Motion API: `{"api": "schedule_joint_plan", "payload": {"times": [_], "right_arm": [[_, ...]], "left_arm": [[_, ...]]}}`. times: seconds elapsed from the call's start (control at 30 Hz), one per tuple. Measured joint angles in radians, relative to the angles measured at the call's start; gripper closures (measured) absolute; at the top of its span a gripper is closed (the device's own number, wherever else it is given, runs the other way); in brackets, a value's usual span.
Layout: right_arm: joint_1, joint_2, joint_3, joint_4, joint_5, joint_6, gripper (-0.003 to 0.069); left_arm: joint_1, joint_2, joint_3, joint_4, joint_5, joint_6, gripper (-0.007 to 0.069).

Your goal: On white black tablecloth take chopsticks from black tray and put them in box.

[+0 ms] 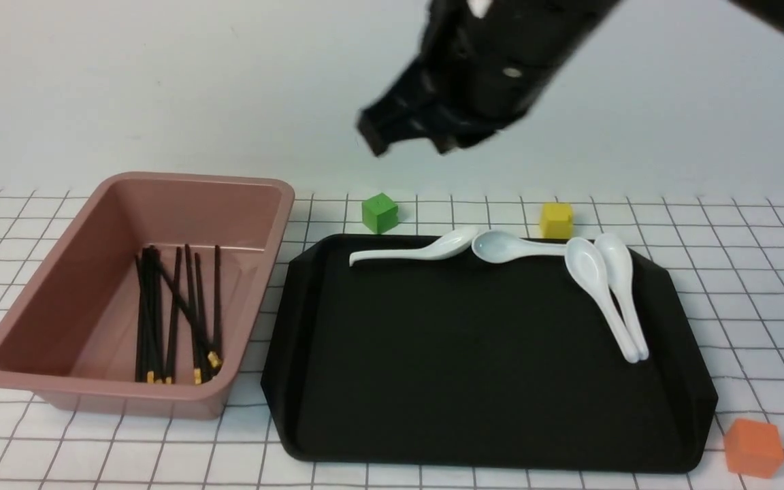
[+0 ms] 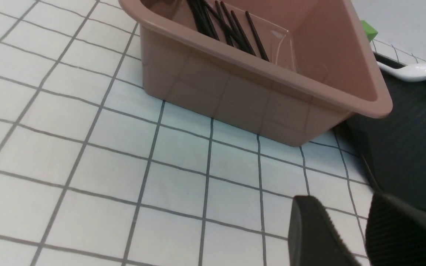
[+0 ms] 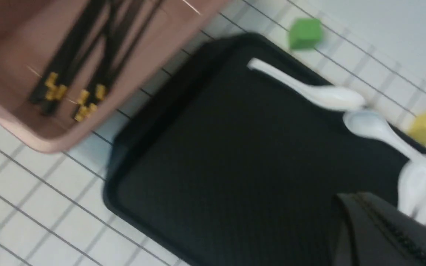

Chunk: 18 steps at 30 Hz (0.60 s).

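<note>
Several black chopsticks with yellow-gold bands lie in the pink box on the left of the checked tablecloth. The black tray beside it holds only white spoons; no chopsticks show on it. My right gripper is blurred, high above the tray's far edge. In the right wrist view it is shut and empty, over the tray, with the box and chopsticks beyond. My left gripper is open and empty over the cloth beside the box.
Several white spoons lie along the tray's far and right sides. A green cube and a yellow cube stand behind the tray. An orange cube sits at the front right.
</note>
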Motion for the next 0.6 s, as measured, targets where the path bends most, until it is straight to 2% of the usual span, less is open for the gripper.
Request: {"api": "schedule_joint_plan", "payload": {"times": [0.03, 0.1, 0.17, 0.27, 0.33, 0.47, 0.6], "right_arm": [[0.0, -0.012, 0.021, -0.003, -0.006, 0.007, 0.0672], [0.0, -0.181, 0.31, -0.046, -0.152, 0.101, 0.0672], [0.0, -0.252, 0.429, -0.058, -0.227, 0.138, 0.0672], [0.0, -0.493, 0.842, -0.1, -0.549, 0.273, 0.0672], [0.0, -0.581, 1.026, -0.107, -0.722, 0.318, 0.0671], [0.0, -0.62, 1.197, -0.112, -0.899, 0.35, 0.0667], [0.0, -0.619, 1.216, -0.122, -0.947, 0.355, 0.0664]], "left_arm": [[0.0, 0.0, 0.0, 0.0, 0.0, 0.0, 0.0386], [0.0, 0.0, 0.0, 0.0, 0.0, 0.0, 0.0386], [0.0, 0.0, 0.0, 0.0, 0.0, 0.0, 0.0386], [0.0, 0.0, 0.0, 0.0, 0.0, 0.0, 0.0386], [0.0, 0.0, 0.0, 0.0, 0.0, 0.0, 0.0386], [0.0, 0.0, 0.0, 0.0, 0.0, 0.0, 0.0386], [0.0, 0.0, 0.0, 0.0, 0.0, 0.0, 0.0386]]}}
